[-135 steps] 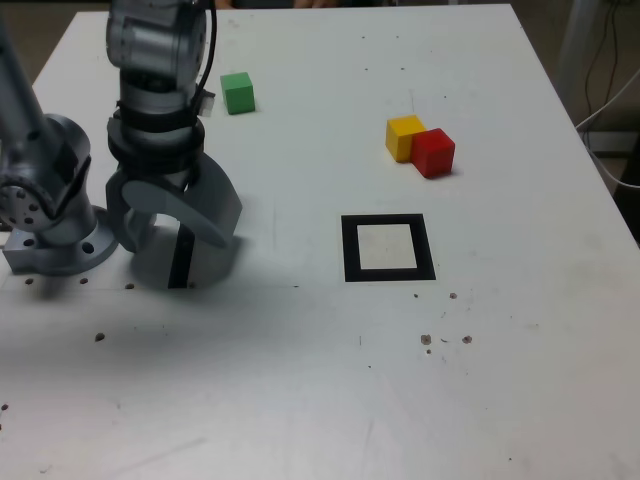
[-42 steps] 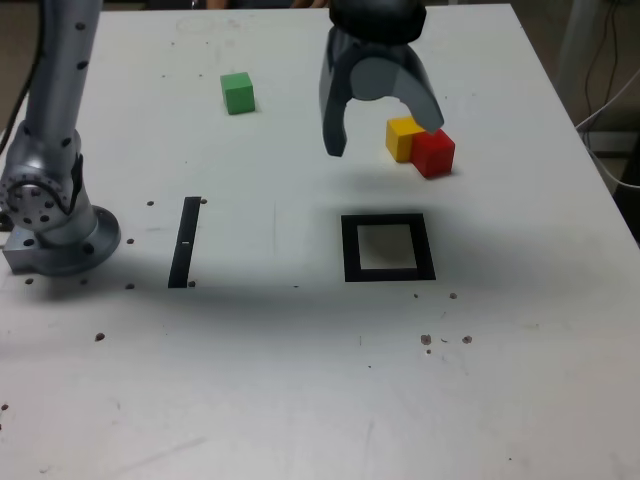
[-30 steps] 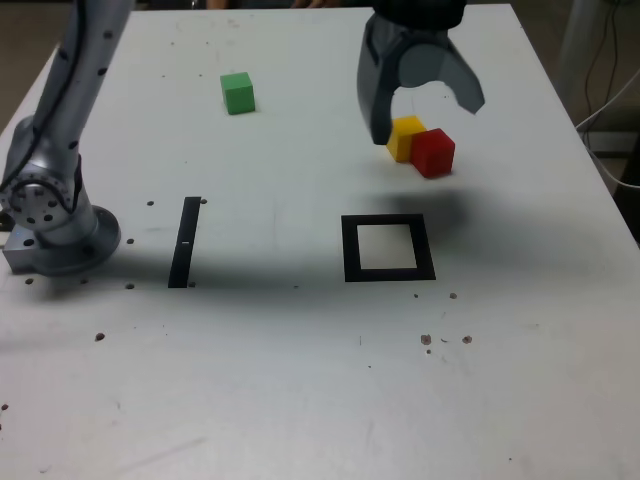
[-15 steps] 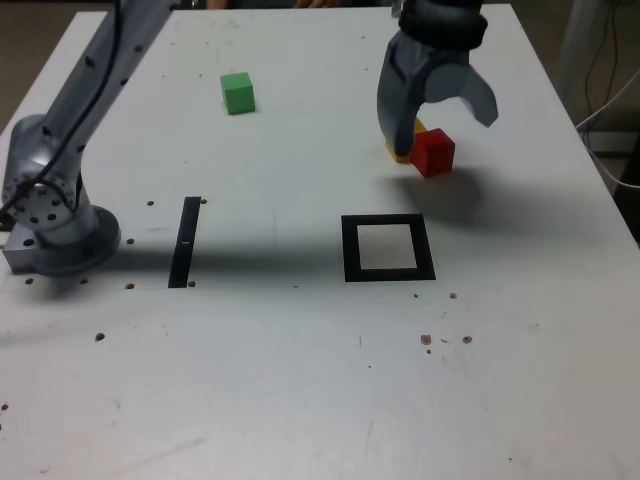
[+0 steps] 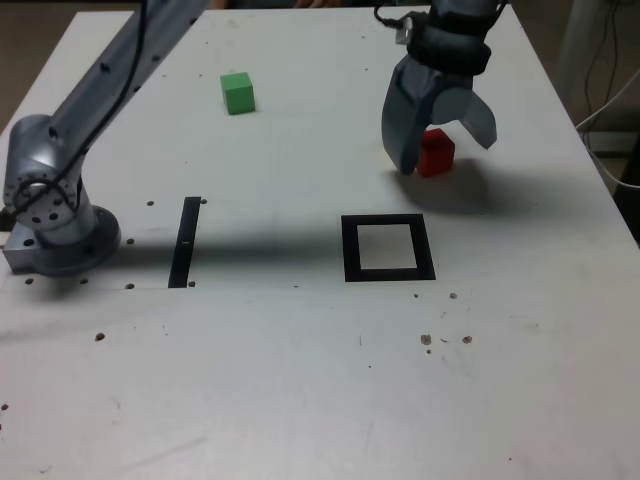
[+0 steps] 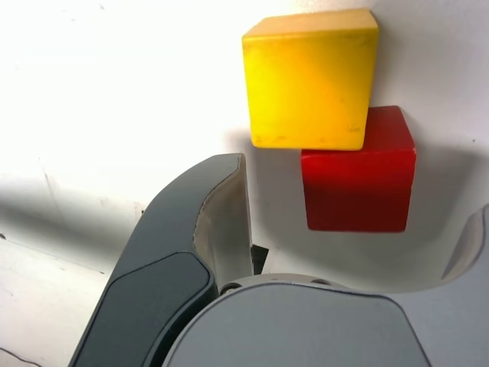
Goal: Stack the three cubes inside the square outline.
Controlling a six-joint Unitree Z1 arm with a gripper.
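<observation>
- While the grey curved gripper [image 5: 448, 158] hangs over the red cube, its jaws are wide apart, with nothing held.
- The solid red cube [image 6: 359, 191] sits on the white table [image 5: 250, 370], outside the black square.
- Just beside it is the solid yellow cube [image 6: 313, 92], which the gripper mostly hides in the exterior view.
- The small green cube [image 5: 238, 93] is well apart, toward the exterior view's left.
- The flat black square outline [image 5: 352, 248] has a white middle.
- The thin black strip [image 5: 185, 242] lies to its left in the exterior view.
</observation>
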